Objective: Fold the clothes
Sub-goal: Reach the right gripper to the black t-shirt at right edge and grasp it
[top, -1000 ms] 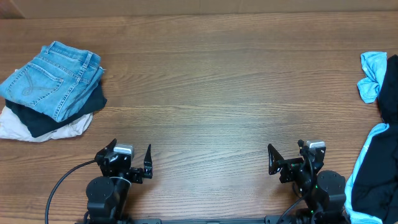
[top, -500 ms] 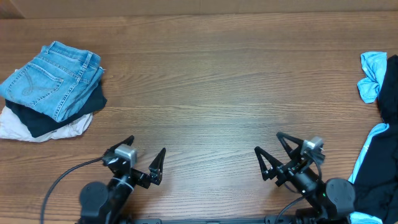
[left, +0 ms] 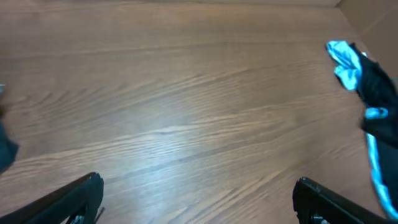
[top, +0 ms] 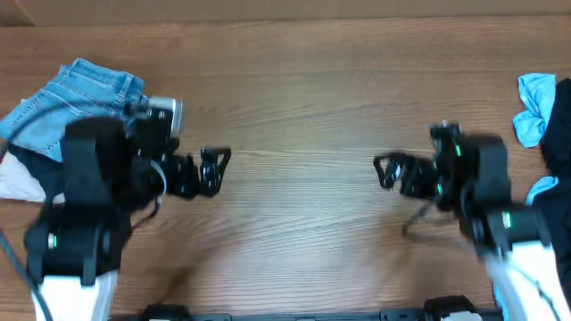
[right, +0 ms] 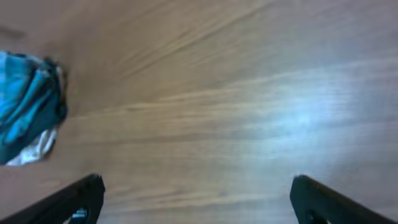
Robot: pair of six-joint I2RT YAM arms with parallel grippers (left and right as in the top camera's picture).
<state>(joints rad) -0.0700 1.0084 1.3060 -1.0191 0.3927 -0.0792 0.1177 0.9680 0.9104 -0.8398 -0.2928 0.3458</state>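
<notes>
Black and light-blue clothes (top: 555,134) lie heaped to the right of the right gripper (top: 385,169). It and the left gripper (top: 212,169) both hang spread and empty. Best to pinch one garment's edge and drag it flat onto the bare wood table (top: 294,89) between the grippers. Stacked jeans (top: 85,94) sit behind the left one.

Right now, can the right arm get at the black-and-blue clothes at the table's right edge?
Probably yes: only bare table separates them. But its open end effector points toward the table's middle, away from the clothes, so it must swing round first.
</notes>
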